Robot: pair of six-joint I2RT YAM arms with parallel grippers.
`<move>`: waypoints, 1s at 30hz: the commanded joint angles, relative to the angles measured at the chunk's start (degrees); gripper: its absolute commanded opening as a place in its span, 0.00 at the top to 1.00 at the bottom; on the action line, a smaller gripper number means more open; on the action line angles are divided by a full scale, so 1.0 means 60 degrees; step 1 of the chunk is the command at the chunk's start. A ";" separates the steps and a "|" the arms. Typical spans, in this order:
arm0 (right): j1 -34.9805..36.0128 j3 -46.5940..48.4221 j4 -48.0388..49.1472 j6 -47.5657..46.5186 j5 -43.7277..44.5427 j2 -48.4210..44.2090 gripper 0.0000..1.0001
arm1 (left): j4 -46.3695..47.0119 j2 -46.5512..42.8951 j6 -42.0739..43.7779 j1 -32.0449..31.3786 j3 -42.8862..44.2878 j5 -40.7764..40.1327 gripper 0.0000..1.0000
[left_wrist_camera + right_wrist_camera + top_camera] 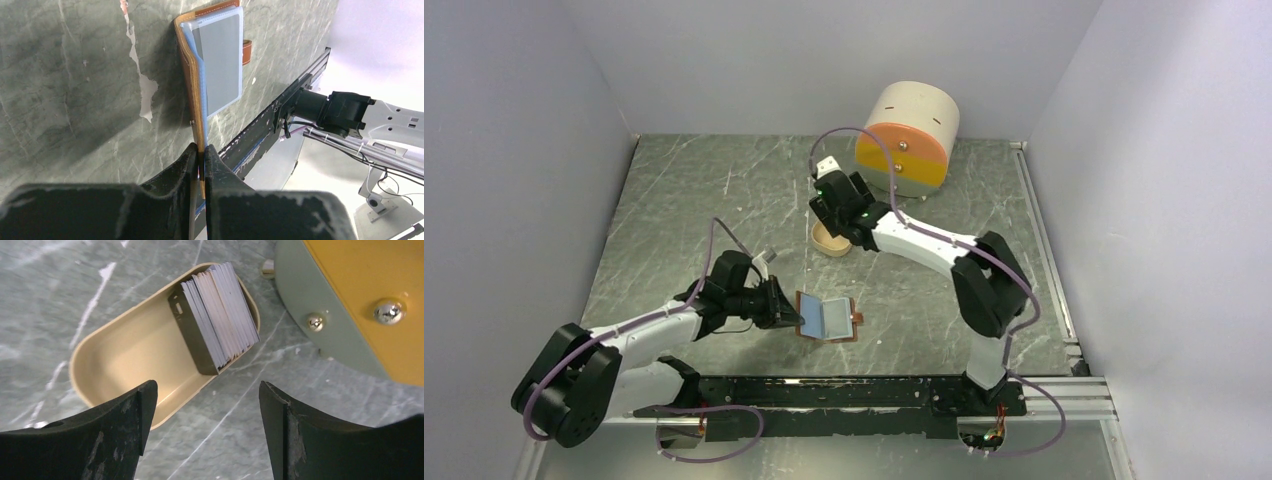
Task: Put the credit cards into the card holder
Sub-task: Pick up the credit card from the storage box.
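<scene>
Marbled grey table (684, 200): right gripper (207, 392), jaws spread wide, hovers over the tray (100, 370); credit cards (220, 310) stacked on edge at its far end, dead ahead. Meanwhile left gripper (201, 155) pinches the card holder (220, 60) by its edge.

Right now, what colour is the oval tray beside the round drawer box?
Beige; the tray shows best in the right wrist view.

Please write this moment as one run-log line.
left claw: shut on card holder edge | right claw: open above tray | credit cards: stacked in tray
</scene>
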 commanded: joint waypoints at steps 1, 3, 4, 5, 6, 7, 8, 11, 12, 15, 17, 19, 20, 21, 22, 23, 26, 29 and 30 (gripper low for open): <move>-0.0032 0.0659 0.0384 -0.1747 0.1065 0.0825 0.23 | 0.0513 -0.0243 -0.0174 -0.0046 -0.0247 0.0290 0.87; -0.0025 0.0890 0.0467 -0.2082 0.1221 0.1170 0.23 | 0.0511 -0.0219 -0.0140 -0.0053 -0.0248 0.0309 0.88; -0.0043 0.0990 0.0497 -0.2199 0.1306 0.1263 0.23 | 0.0477 -0.0205 -0.0108 -0.0051 -0.0232 0.0307 0.88; -0.0053 0.1099 0.0519 -0.2318 0.1329 0.1608 0.23 | 0.0428 -0.0198 -0.0073 -0.0054 -0.0237 0.0279 0.88; -0.0056 0.1212 0.0529 -0.2439 0.1403 0.1791 0.23 | 0.0402 -0.0210 -0.0056 -0.0055 -0.0243 0.0270 0.88; -0.0060 0.1312 0.0545 -0.2551 0.1529 0.1971 0.23 | 0.0404 -0.0236 -0.0063 -0.0055 -0.0259 0.0291 0.88; -0.0066 0.1418 0.0541 -0.2677 0.1644 0.2191 0.23 | 0.0423 -0.0264 -0.0075 -0.0055 -0.0277 0.0286 0.88; -0.0061 0.1802 0.0504 -0.3017 0.1943 0.2635 0.22 | 0.0469 -0.0359 -0.0158 -0.0055 -0.0332 0.0323 0.88; -0.0081 0.1957 0.0450 -0.3098 0.1987 0.2752 0.22 | 0.0491 -0.0384 -0.0177 -0.0051 -0.0346 0.0318 0.88; -0.0076 0.2142 0.0629 -0.3461 0.2309 0.2989 0.22 | 0.0557 -0.0359 -0.0220 -0.0055 -0.0345 0.0378 0.88; -0.0076 0.2336 0.0661 -0.3694 0.2532 0.3179 0.22 | 0.0677 -0.0330 -0.0268 -0.0047 -0.0362 0.0426 0.88; -0.0076 0.2545 0.0520 -0.3712 0.2664 0.3385 0.24 | 0.0751 -0.0283 -0.0286 -0.0055 -0.0383 0.0471 0.88; -0.0083 0.2581 0.0526 -0.3745 0.2731 0.3454 0.24 | 0.0761 -0.0255 -0.0288 -0.0055 -0.0379 0.0477 0.88; -0.0080 0.2596 0.0541 -0.3795 0.2783 0.3510 0.25 | 0.0762 -0.0226 -0.0277 -0.0055 -0.0371 0.0474 0.88; -0.0076 0.2622 0.0548 -0.3812 0.2826 0.3559 0.26 | 0.0773 -0.0221 -0.0274 -0.0055 -0.0364 0.0490 0.88; -0.0088 0.2625 0.0560 -0.3847 0.2839 0.3598 0.26 | 0.0789 -0.0207 -0.0273 -0.0047 -0.0369 0.0494 0.88; -0.0093 0.2703 0.0539 -0.3861 0.2804 0.3635 0.27 | 0.0806 -0.0261 -0.0323 -0.0055 -0.0430 0.0478 0.88; -0.0111 0.2706 0.0466 -0.3807 0.2596 0.3635 0.26 | 0.0767 -0.0318 -0.0319 -0.0055 -0.0450 0.0459 0.88; -0.0120 0.2704 0.0469 -0.3797 0.2581 0.3642 0.25 | 0.0764 -0.0320 -0.0307 -0.0047 -0.0449 0.0455 0.88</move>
